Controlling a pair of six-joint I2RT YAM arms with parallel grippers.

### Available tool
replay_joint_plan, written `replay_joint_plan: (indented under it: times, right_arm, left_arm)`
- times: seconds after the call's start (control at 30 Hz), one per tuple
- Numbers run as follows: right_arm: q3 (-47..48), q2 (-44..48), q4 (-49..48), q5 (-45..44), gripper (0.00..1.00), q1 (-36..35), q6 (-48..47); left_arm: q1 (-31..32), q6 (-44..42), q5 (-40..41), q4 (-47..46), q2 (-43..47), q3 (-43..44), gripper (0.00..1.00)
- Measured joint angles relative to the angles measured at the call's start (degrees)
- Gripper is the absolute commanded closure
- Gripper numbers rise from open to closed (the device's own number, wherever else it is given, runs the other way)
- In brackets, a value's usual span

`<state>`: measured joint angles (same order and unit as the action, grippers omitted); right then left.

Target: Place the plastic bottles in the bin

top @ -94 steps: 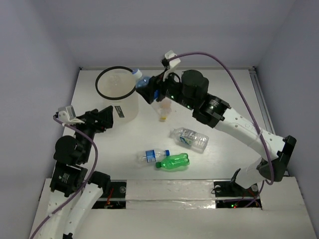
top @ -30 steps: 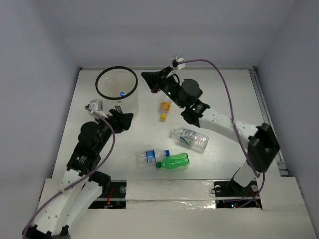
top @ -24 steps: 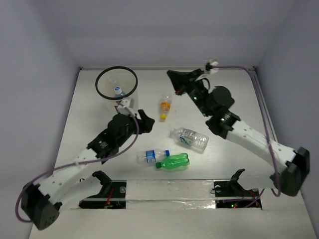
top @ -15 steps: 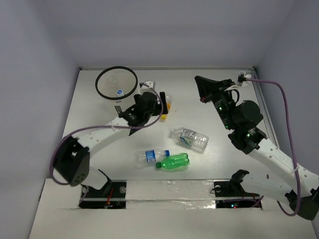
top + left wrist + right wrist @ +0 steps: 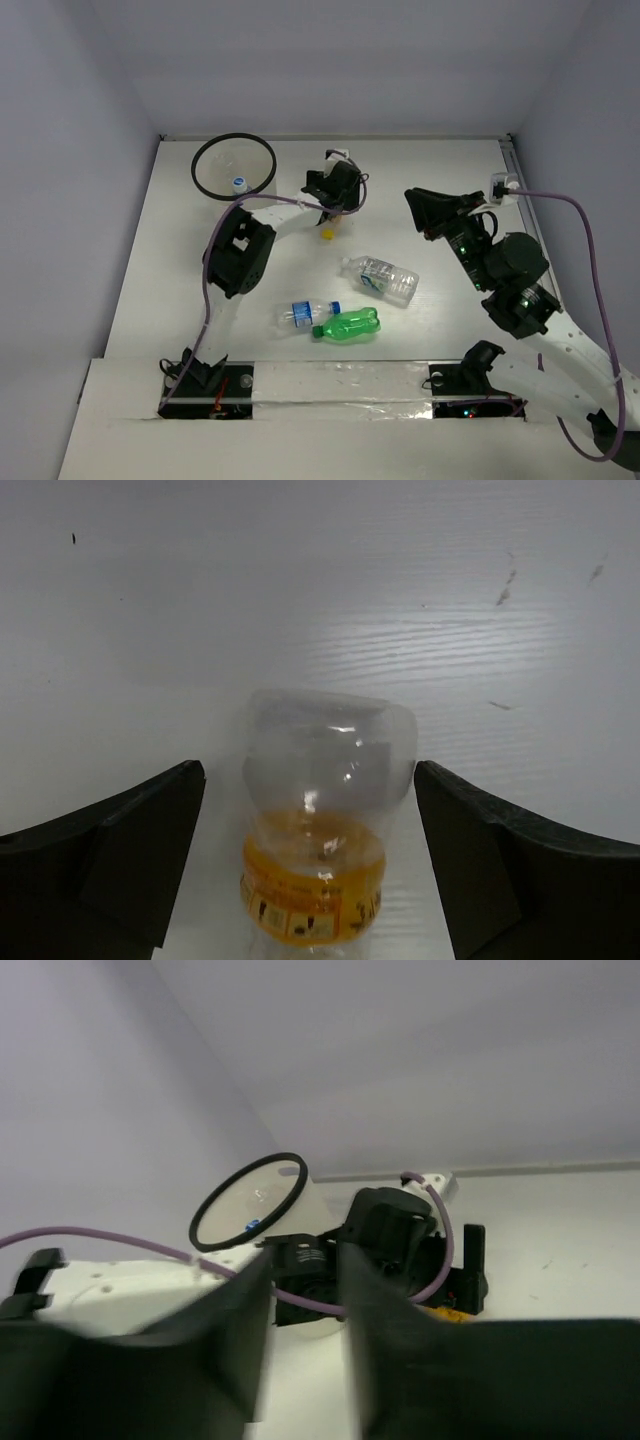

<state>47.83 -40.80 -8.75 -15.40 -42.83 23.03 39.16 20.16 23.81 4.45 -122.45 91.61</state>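
Straddling the orange-labelled bottle (image 5: 318,880), our left fingers (image 5: 110,850) gape; right fingers (image 5: 200,1360) nearly closed, empty. A blue-labelled bottle (image 5: 238,184) lies in the bin (image 5: 195,168).

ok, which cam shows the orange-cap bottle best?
Left wrist: the orange-cap bottle sits centred, close, between the open left fingers. Top external shows only its cap end, the rest under those fingers; right wrist shows just an orange sliver behind the left arm.
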Motion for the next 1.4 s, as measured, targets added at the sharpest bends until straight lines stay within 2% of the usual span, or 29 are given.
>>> replay_joint_plan:
  times: [0.07,0.1,0.17,0.2,0.37,0.57,0.7,0.87,1.03,1.17,1.3,1.4]
  right_arm:
    - [0.0,0.85,0.46,0.46,0.44,0.0,-0.48]
    - [0.0,1.14,0.66,0.57,0.41,0.0,-0.37]
    - [0.0,1.36,1.11,0.63,0.41,0.0,-0.7]
    - [0.0,1.33,1.4,0.68,0.4,0.0,-0.79]
    - [-1.36,1.51,3.72,1.07,0.42,0.0,-0.79]
    - [-6.14,3.91,9.33,3.15,0.58,0.0,-0.52]
    - [-6.67,2.47,12.98,6.12,0.61,0.0,-0.31]
    - [-6.75,-2.78,13.66,9.84,0.6,0.0,-0.15]
    - [-7.52,-8.55,15.04,10.93,0.48,0.0,0.48]
    - [-7.52,-13.75,14.75,10.69,0.42,0.0,0.83]
    - [-7.63,-19.67,14.29,11.39,0.41,0.0,1.25]
    - [-8.79,-20.59,13.9,11.47,0.39,0.0,1.7]
  left_arm:
    - [-0.63,-0.28,-0.22,0.63,-3.28,2.78,0.23]
    - [-0.83,-0.52,-0.39,1.03,-4.59,3.85,0.32]
    - [-1.38,-0.92,-0.68,1.55,-6.21,4.9,0.36]
    - [-1.51,-1.05,-0.9,1.6,-6.51,4.94,0.42]
    - [-1.31,-1.77,-3.1,0.48,-4.04,3.74,0.45]
    - [-0.9,-2.82,-7.93,-1.25,12.24,-0.22,0.46]
    - [-0.63,-4.09,-8.15,-4.35,26.86,-0.04,0.46]
    - [-2.51,-5.97,-4.94,-8.2,42.42,-1.95,0.47]
    - [-13.64,-6.88,-1.66,-13.77,54.27,-13.33,0.48]
    - [-22.01,-7.76,-0.31,-17.14,55.06,-20.55,0.49]
    - [-24.68,-9.62,0.15,-19.63,50.45,-23.54,0.49]
    - [-25.49,-11.67,0.81,-21.64,46.77,-23.67,0.49]
